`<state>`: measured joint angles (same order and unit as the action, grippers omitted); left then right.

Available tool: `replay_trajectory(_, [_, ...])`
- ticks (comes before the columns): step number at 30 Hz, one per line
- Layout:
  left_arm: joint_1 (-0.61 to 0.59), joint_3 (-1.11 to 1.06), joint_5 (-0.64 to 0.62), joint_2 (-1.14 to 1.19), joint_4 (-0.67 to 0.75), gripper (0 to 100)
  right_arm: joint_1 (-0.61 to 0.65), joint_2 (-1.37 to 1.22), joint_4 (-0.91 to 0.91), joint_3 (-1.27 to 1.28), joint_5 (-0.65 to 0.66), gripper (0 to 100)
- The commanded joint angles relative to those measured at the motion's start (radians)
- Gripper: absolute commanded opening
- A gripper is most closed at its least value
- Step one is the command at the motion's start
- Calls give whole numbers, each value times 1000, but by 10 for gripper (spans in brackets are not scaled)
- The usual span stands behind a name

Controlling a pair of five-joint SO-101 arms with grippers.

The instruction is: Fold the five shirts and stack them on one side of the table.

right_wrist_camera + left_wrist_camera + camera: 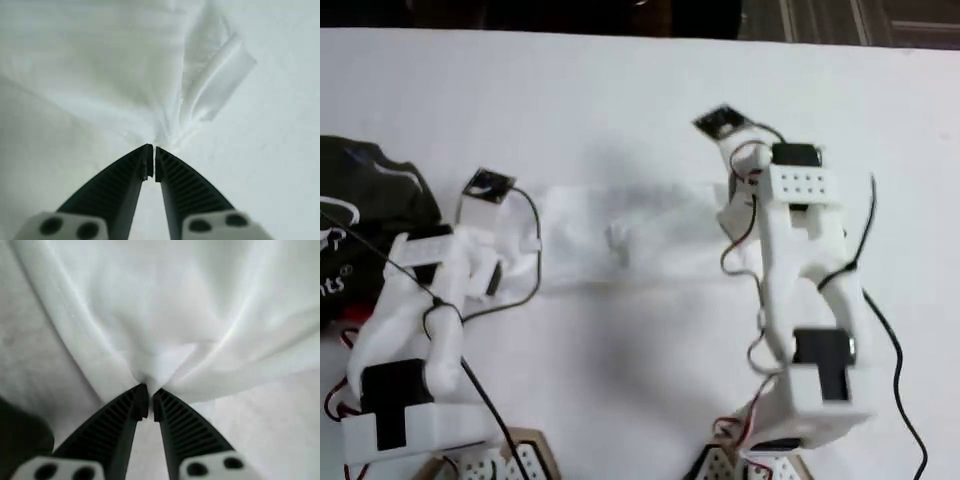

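A white shirt (620, 235) lies stretched across the middle of the white table (620, 90), between the two arms. My left gripper (148, 392) is shut on the white shirt (165, 315), with the cloth bunched into its black fingertips. In the high view this gripper (515, 255) sits at the shirt's left end. My right gripper (151, 152) is also shut on the white shirt (100, 65), pinching a puckered fold beside a turned-up hem. It holds the shirt's right end (730, 215) in the high view.
A pile of dark clothing (365, 215) with white print and a bit of red lies at the table's left edge, close behind the left arm. Cables hang from both arms. The arm bases stand at the near edge.
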<state>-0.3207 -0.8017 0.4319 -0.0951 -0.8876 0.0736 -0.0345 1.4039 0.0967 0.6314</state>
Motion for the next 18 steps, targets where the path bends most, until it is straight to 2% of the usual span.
replay_trajectory(1, [28, 36, 0, -31, -52, 27, 19, 165, 27, -15, -46, 18])
replay_trajectory(9, [143, 177, -149, -287, -358, 26, 12, 381, 22, 199, -87, 18])
replay_trajectory(13, [137, 174, -155, -417, -370, 27, -38, 490, -5, 350, -86, 18])
replay_trajectory(18, [137, 104, -157, -471, -292, 28, -153, 575, -105, 548, -86, 18])
